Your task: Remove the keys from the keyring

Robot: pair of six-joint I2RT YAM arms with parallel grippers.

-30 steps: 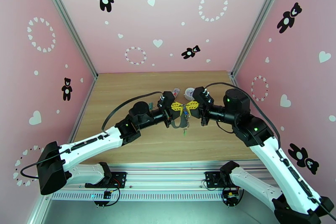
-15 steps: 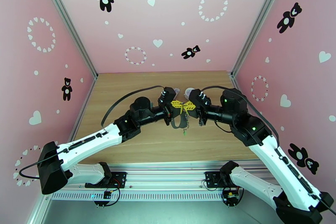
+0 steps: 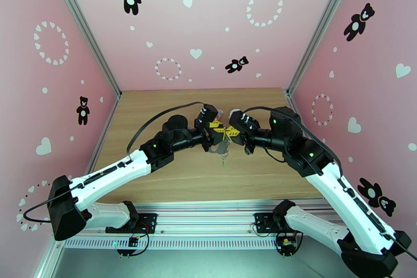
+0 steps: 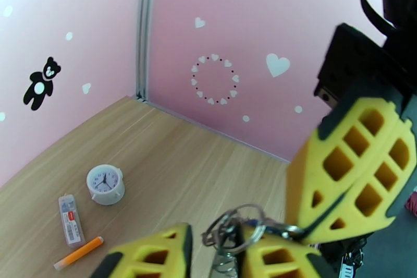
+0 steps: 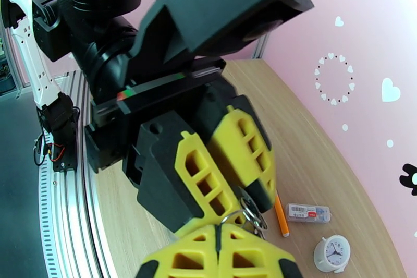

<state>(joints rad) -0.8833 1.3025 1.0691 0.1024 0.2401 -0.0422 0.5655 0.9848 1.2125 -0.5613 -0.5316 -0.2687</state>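
The keyring (image 4: 232, 224) is held up off the table (image 4: 208, 169), where the two pairs of yellow fingers meet tip to tip. In the left wrist view its overlapping metal rings lie in the gap between the left gripper (image 4: 216, 234) fingers, and a coil of wire hangs just below them. That gripper's fingers (image 4: 156, 253) stand apart, one on each side of the rings. Whether either pad touches the metal cannot be told. One ring runs sideways into the tips of the right gripper (image 4: 305, 219). Its fingers (image 5: 250, 258) are pressed flat together in the right wrist view, and the ring (image 5: 245, 216) comes out at their seam, so it is pinched there. From above, the rest of the keyring (image 3: 224, 149) dangles straight down beneath both sets of fingertips. A small green speck (image 3: 223, 162) sits at its lowest end; the keys are too small to make out clearly. Beyond the left fingers, on the wood well away from the rings, stands a small white clock (image 4: 106, 184). A clear little case (image 4: 70, 213) lies flat just beside it, and an orange pen (image 4: 78, 252) lies next to the case.
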